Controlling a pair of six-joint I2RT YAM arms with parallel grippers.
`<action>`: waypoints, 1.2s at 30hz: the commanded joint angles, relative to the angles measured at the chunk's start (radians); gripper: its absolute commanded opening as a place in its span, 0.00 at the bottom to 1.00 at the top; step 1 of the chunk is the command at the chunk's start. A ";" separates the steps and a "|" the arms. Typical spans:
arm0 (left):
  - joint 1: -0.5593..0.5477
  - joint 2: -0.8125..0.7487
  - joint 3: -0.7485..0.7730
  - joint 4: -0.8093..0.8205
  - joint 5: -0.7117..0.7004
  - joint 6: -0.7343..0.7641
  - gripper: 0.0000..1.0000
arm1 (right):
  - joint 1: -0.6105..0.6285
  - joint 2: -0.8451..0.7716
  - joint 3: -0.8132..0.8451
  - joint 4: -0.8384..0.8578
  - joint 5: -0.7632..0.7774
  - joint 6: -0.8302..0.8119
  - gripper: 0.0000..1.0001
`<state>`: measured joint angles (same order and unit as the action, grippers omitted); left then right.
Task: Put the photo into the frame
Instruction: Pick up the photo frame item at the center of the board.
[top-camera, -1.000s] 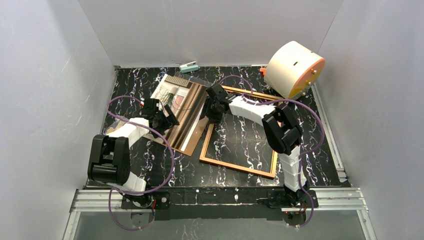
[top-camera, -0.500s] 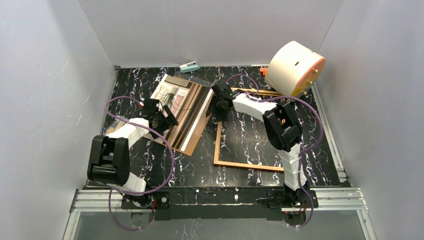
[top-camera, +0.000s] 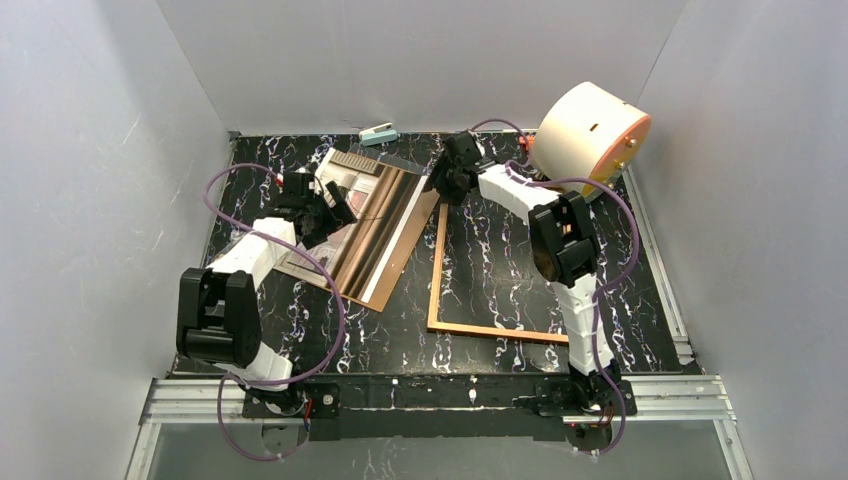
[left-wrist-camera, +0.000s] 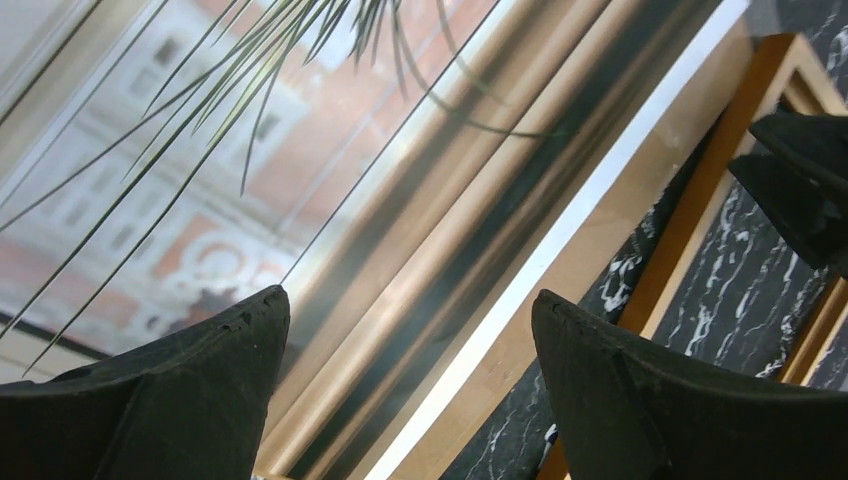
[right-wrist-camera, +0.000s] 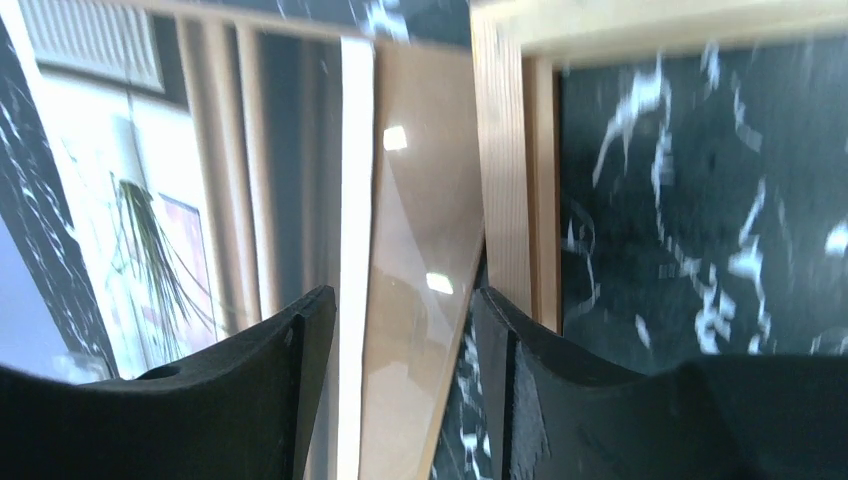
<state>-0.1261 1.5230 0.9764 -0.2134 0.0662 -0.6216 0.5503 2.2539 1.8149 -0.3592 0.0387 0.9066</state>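
Observation:
The photo (top-camera: 372, 218), striped with a spindly dark plant, lies face up at the table's centre left on a brown backing board (top-camera: 404, 256), with glare on it as from a clear sheet. The orange-brown frame (top-camera: 434, 270) lies flat just right of it, empty, with marble showing inside. My left gripper (top-camera: 338, 208) is open above the photo's left part; in the left wrist view its fingers (left-wrist-camera: 410, 298) straddle the photo (left-wrist-camera: 300, 170) without touching. My right gripper (top-camera: 441, 190) is open at the frame's far left corner, over the board's edge (right-wrist-camera: 402, 294), beside the frame (right-wrist-camera: 505, 200).
A large white and orange drum (top-camera: 590, 135) stands at the back right, close to the frame's far side. A small teal object (top-camera: 378, 133) lies at the back edge. White walls close in the black marble table (top-camera: 640, 300) on three sides.
The frame swung from tilted to square with the table and slid right, off the board. My right gripper then moved back to the frame's far left corner. My left gripper moved farther back over the photo.

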 joint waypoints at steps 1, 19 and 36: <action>0.007 0.042 0.055 0.006 0.037 0.026 0.89 | -0.031 0.096 0.118 0.076 -0.004 -0.083 0.62; 0.009 0.185 0.091 0.084 0.008 -0.034 0.88 | -0.043 0.225 0.301 -0.113 0.210 -0.145 0.60; 0.009 0.201 0.094 0.061 -0.022 -0.024 0.88 | -0.044 0.283 0.363 -0.142 0.135 -0.056 0.61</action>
<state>-0.1215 1.7302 1.0454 -0.1352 0.0631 -0.6510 0.5209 2.4954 2.1536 -0.4442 0.1791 0.8101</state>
